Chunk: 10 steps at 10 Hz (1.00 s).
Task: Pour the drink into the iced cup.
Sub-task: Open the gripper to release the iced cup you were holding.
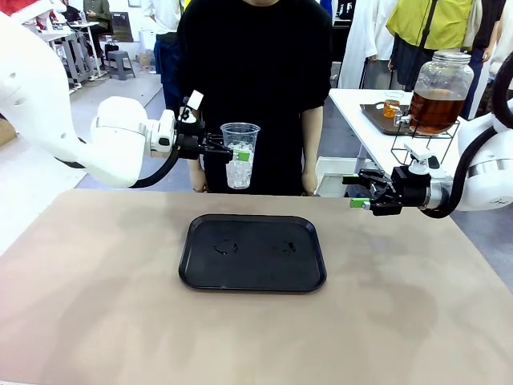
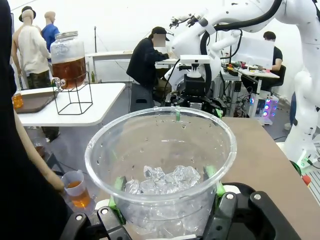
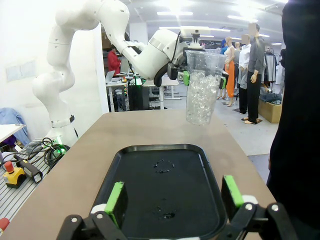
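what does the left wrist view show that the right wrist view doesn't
Left wrist view: the inside of the cup from above, ice at its bottom, and the jar of amber drink on a wire stand on a side table. Right wrist view: the black tray with wet spots beyond the open right gripper, and the cup's side, held up by the left gripper. Both: the iced cup and the tan table.
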Available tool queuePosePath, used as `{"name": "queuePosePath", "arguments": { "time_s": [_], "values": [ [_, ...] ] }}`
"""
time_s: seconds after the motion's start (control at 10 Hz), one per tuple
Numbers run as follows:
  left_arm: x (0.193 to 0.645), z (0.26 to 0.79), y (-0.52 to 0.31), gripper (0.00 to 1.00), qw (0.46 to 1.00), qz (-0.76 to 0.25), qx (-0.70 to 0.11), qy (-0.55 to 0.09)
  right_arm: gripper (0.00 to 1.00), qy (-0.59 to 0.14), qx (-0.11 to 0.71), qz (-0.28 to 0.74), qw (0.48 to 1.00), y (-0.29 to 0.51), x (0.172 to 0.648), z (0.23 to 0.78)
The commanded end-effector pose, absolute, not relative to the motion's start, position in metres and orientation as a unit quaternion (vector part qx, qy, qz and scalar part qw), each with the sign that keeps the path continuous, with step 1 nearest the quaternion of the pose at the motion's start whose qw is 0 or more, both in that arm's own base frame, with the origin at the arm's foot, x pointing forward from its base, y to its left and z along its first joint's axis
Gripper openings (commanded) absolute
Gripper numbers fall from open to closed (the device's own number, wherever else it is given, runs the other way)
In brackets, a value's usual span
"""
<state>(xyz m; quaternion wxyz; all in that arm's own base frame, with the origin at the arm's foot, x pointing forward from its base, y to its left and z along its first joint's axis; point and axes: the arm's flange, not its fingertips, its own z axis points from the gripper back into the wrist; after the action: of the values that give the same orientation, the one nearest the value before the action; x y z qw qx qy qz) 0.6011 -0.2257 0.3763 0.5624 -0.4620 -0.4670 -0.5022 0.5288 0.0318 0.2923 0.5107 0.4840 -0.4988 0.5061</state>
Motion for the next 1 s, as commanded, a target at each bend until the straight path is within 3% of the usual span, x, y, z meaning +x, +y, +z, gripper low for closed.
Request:
{"name": "queuePosePath", "arguments": {
  "time_s": [0.0, 0.9],
  "values": [
    [0.5968, 0.3811, -0.2256, 0.77, 0.558, -0.505, -0.462, -0.469, 1.00, -0.496, 0.483, 0.508, 0.513, 0.0340, 0.5333, 0.2962],
    [0.5968, 0.3811, -0.2256, 0.77, 0.558, -0.505, -0.462, -0.469, 1.00, -0.496, 0.483, 0.508, 0.513, 0.0340, 0.5333, 0.2962]
  ]
}}
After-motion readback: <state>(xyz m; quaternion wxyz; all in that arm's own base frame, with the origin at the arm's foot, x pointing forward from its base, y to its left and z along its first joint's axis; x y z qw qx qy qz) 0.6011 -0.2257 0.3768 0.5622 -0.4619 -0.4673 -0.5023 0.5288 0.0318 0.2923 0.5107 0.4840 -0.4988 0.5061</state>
